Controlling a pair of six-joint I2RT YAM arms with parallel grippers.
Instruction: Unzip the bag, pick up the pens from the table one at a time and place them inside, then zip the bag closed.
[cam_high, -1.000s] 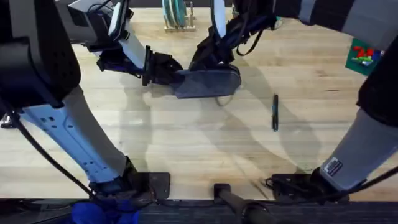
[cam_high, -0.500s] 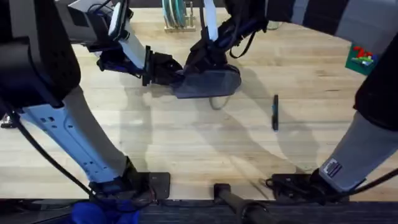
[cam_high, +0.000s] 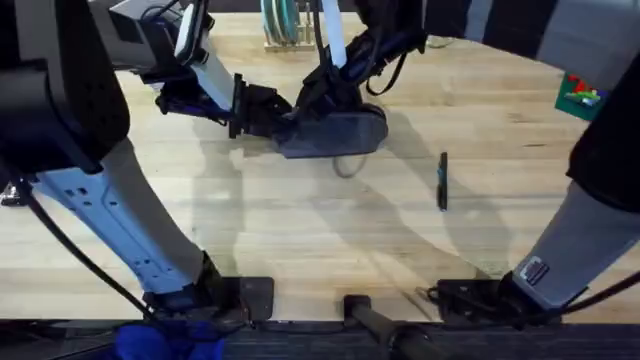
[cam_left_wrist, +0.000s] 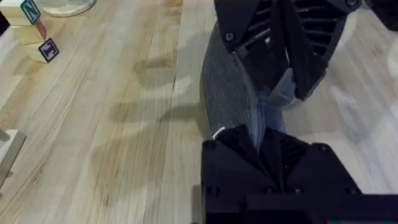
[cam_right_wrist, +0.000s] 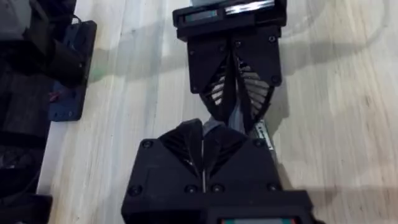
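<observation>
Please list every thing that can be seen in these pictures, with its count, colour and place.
bag: one, blue-grey, on the far middle of the table, held between both tools
pen: one, dark, lying on the table right of the bag, apart from it
table: one, light wood, under everything
rack: one, wooden with teal discs, far edge
blocks: a few, pale with letters, on the table beyond the bag
card: one, green, far right
left tool: one, black, shut on the bag's left end
right tool: one, black, shut on the bag's top
</observation>
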